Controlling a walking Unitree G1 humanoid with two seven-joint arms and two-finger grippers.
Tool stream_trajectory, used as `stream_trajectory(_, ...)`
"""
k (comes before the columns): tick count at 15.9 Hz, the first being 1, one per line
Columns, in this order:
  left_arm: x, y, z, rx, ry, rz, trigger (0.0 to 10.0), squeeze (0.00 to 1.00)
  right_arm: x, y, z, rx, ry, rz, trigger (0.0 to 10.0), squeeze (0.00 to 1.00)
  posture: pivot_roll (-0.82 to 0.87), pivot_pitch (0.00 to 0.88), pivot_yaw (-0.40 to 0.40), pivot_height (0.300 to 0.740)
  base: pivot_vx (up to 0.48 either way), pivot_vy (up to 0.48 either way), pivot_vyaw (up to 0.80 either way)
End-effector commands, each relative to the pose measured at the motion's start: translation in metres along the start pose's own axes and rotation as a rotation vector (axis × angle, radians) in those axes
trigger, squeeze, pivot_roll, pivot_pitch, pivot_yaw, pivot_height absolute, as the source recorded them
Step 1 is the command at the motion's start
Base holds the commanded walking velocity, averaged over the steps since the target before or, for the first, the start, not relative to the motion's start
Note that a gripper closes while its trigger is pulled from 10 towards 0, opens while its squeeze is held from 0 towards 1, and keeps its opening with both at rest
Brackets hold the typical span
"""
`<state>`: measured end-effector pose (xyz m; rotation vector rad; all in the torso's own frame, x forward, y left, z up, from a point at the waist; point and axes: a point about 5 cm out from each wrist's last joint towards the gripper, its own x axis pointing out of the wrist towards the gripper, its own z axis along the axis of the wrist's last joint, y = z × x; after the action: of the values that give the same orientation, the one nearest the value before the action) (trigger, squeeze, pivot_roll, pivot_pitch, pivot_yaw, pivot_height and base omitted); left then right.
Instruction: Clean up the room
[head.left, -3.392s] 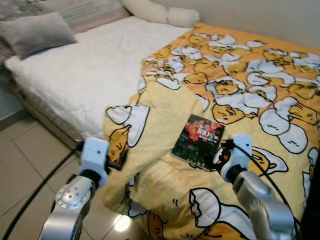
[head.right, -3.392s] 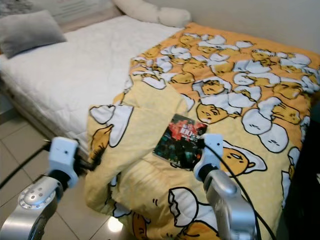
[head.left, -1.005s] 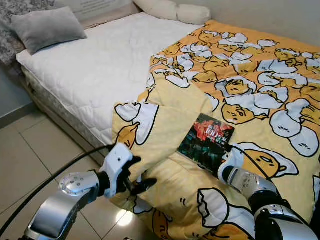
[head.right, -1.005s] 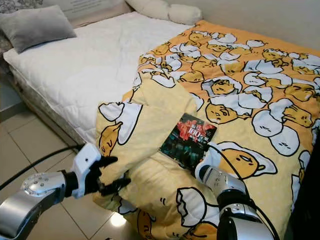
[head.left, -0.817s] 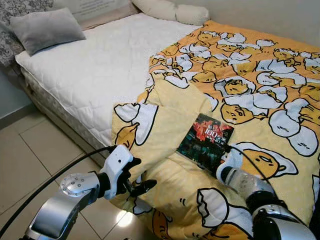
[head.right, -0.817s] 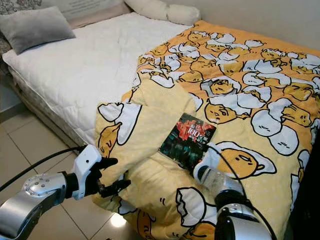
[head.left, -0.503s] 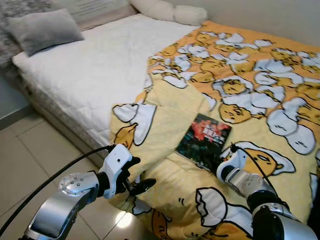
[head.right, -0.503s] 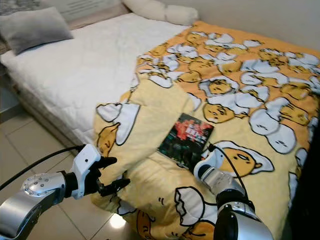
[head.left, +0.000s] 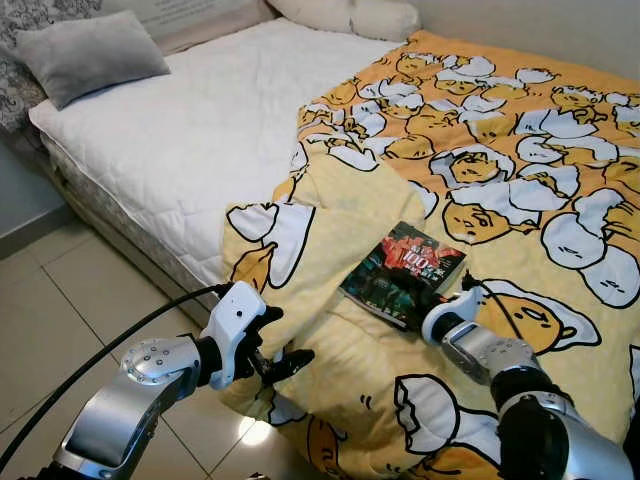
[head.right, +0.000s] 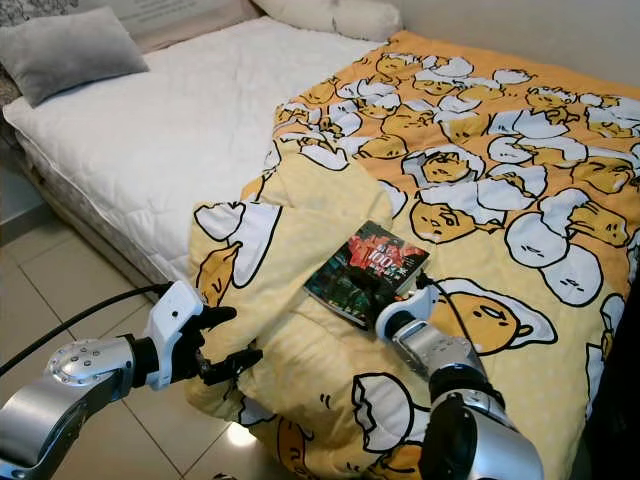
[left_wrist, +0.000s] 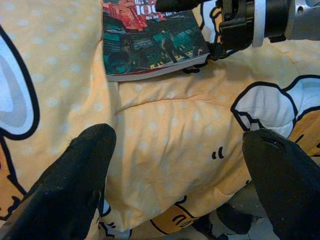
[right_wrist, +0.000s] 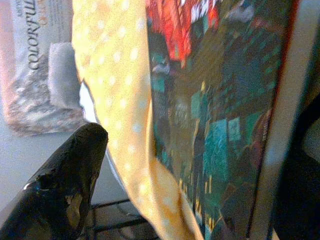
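Lay flat on the soft, puffy yellow blanket (head.left: 520, 200) near the bed's (head.left: 190, 140) edge: a thin book (head.left: 403, 272) with a shiny red and green cover. Reached the book's near edge, right hand (head.left: 447, 308), black fingers apart around it. Hovered by the blanket's hanging fold, left hand (head.left: 278, 345), fingers wide apart, holding nothing.
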<state>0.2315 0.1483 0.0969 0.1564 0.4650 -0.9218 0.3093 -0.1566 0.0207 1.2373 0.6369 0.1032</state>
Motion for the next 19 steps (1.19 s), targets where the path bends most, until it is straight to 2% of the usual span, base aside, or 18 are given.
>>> stream_trajectory(1,0.0,0.002,0.001,0.008,-0.002,0.002,10.0,0.47,0.005,0.015,0.003,-0.008,-0.004,0.051,10.0,0.0,-0.11,0.0,0.043,0.74,0.0,0.0,0.0)
stream_trajectory(4,0.0,0.002,0.001,0.011,-0.004,0.008,10.0,0.47,0.01,0.009,-0.007,-0.029,-0.011,-0.023,10.0,0.0,-0.1,0.0,0.036,0.74,0.0,0.0,0.0)
stream_trajectory(6,-0.001,0.002,0.0,0.011,-0.004,0.01,10.0,0.47,0.012,0.011,-0.009,0.014,-0.036,-0.026,10.0,0.0,-0.09,0.0,0.034,0.74,0.0,0.0,0.0)
stream_trajectory(7,-0.001,0.003,-0.001,0.008,-0.002,0.014,10.0,0.47,0.015,0.015,-0.01,0.036,-0.044,-0.008,0.0,0.0,-0.09,0.0,0.031,0.74,0.0,0.0,0.0)
stream_trajectory(14,0.004,0.006,-0.001,0.009,-0.008,0.018,10.0,0.47,0.011,0.008,-0.003,0.009,-0.092,-0.052,0.0,0.0,-0.11,0.0,0.046,0.74,0.0,0.0,0.0)
stream_trajectory(19,0.006,0.009,0.003,0.018,-0.019,0.03,10.0,0.47,0.012,0.008,-0.005,-0.003,-0.107,-0.025,0.0,0.0,-0.1,0.0,0.047,0.74,0.0,0.0,0.0)
